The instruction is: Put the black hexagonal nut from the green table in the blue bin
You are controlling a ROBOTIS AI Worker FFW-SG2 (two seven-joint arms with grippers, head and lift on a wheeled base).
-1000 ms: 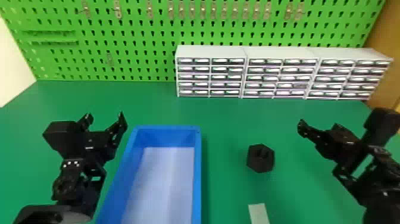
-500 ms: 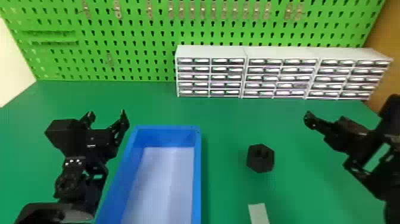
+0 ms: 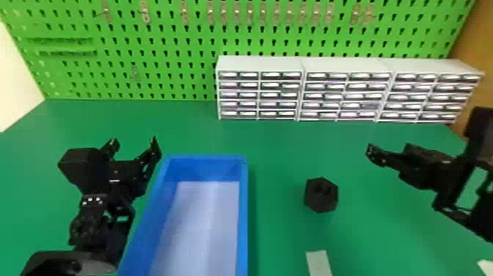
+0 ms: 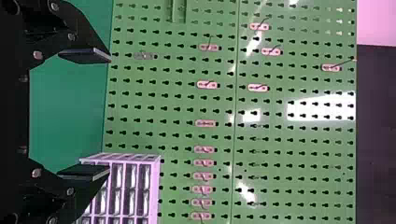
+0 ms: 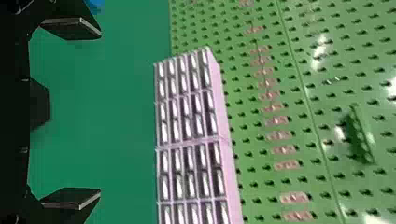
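The black hexagonal nut (image 3: 321, 195) sits on the green worktop (image 3: 278, 146), to the right of the blue bin (image 3: 243, 220) and apart from it. The bin's pale floor shows between its blue walls. In the head view, the left hand (image 3: 134, 142) is at the bin's left, near its far left corner; whether they touch, I can't tell. The left hand is open, its 2 flat black fingers well apart in its own wrist view. The right hand (image 3: 389, 157) is to the right of the nut, and it is open too, with a wide gap between its 2 fingers. In the right wrist view, part of the nut shows at the base of that gap, partly hidden by the hand. A pale strip (image 3: 319, 262) lies on the worktop, nearer the robot than the nut. At the back, 3 white drawer units (image 3: 260, 63) stand side by side in front of a green pegboard (image 3: 176, 73) with small metal clips (image 3: 145, 13).
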